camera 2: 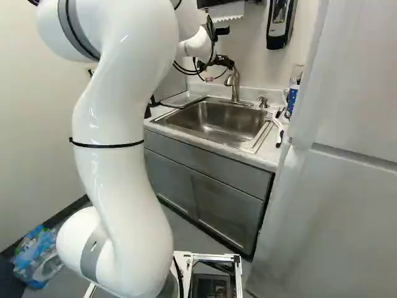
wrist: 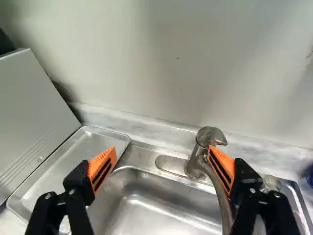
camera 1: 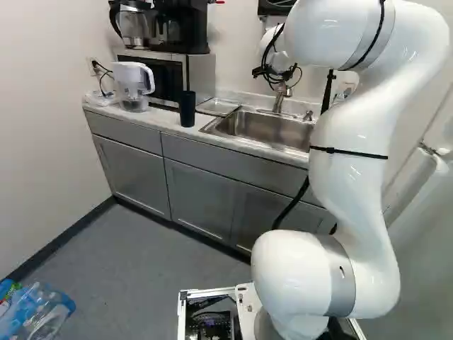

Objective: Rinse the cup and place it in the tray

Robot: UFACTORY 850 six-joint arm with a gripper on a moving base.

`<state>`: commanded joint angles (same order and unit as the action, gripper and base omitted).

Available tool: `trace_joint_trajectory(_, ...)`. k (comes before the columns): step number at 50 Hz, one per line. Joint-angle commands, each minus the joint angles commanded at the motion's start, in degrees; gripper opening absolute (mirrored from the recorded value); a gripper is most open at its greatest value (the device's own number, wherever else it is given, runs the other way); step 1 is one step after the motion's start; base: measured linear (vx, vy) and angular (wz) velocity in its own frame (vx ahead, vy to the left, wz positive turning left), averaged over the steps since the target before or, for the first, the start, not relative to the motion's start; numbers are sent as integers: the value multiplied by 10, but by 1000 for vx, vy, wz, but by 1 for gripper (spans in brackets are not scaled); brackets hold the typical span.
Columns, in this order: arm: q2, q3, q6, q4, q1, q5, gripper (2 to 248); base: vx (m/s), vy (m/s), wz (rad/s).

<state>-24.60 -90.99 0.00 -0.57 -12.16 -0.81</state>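
Note:
My gripper is over the back of the sink by the faucet. In the wrist view the gripper stands wide open, nothing held between its orange pads; one finger overlaps the faucet, and whether they touch I cannot tell. A dark cup stands upright on the counter, left of the sink in the left base view. The shallow metal tray lies between the cup and sink, beside the microwave. The wrist view shows the tray too, but not the cup.
The sink basin is set into the counter. A microwave with a coffee maker on top and a water pitcher stand near the cup. At the right of the right base view rises a tall white cabinet-like surface. Bottles lie on the floor.

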Motion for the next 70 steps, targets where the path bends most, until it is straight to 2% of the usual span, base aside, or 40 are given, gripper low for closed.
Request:
trace_joint_trajectory(13,-25,-31,0,0,0,-11,247,0,0,0)
trace_joint_trajectory(35,-26,-32,0,0,0,-79,247,0,0,0)
trace_joint_trajectory(59,-24,-29,0,0,0,-79,247,0,0,0)
trace_joint_trajectory(70,-1,-1,0,0,-3,-79,247,0,0,0)
